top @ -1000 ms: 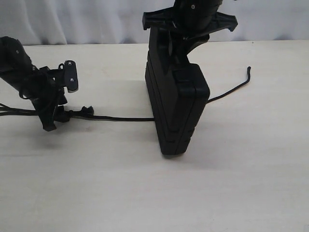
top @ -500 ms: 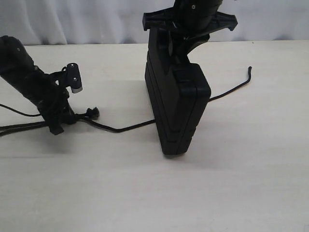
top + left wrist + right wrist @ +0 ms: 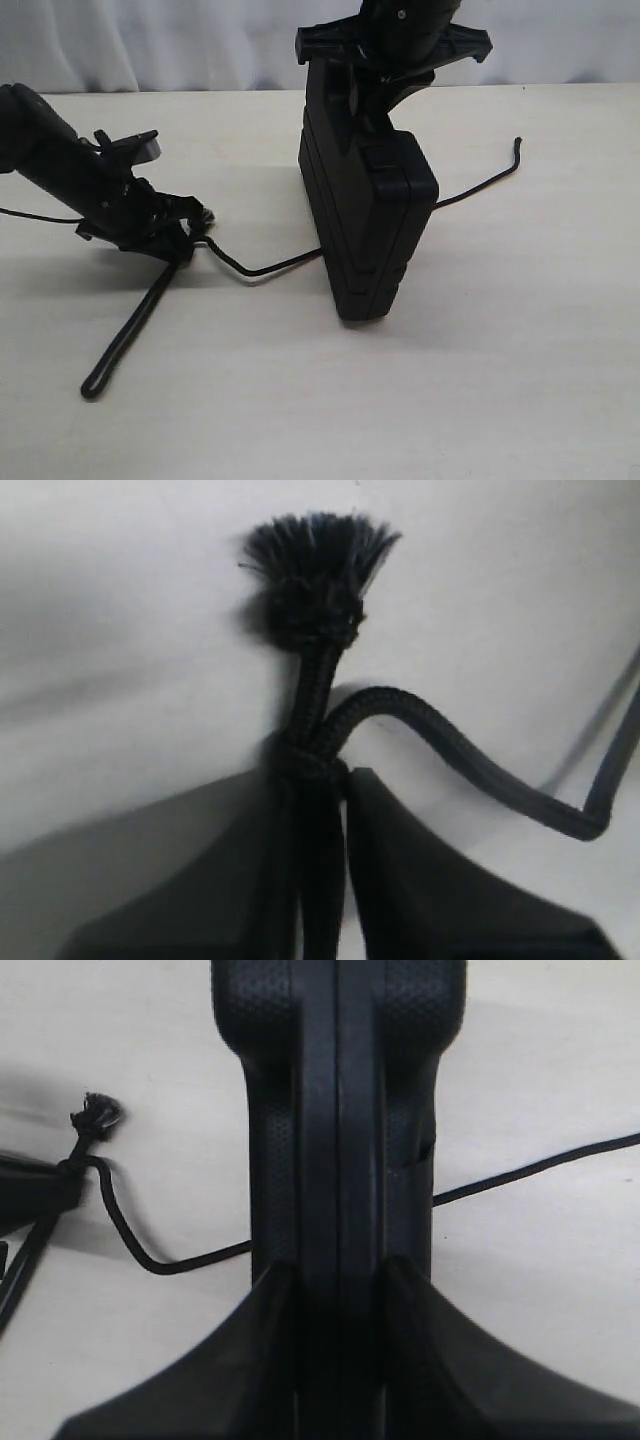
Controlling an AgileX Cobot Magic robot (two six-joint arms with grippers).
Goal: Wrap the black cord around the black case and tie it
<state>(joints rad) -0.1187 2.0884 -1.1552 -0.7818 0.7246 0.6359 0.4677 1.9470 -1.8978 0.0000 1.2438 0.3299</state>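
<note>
We see the black cord (image 3: pixel 270 268) lying on the pale table (image 3: pixel 500 380). It disappears at the base of the black case (image 3: pixel 365 220) and emerges on the far side. The case stands on edge near the table's centre. The left gripper (image 3: pixel 320 780) has its jaws pinching the cord at the knot, with the frayed tuft (image 3: pixel 318 550) protruding just beyond. A looped length (image 3: pixel 92 388) trails away from this gripper. The right gripper (image 3: pixel 335 1265) clamps the case's upper end, one finger on each broad face.
</note>
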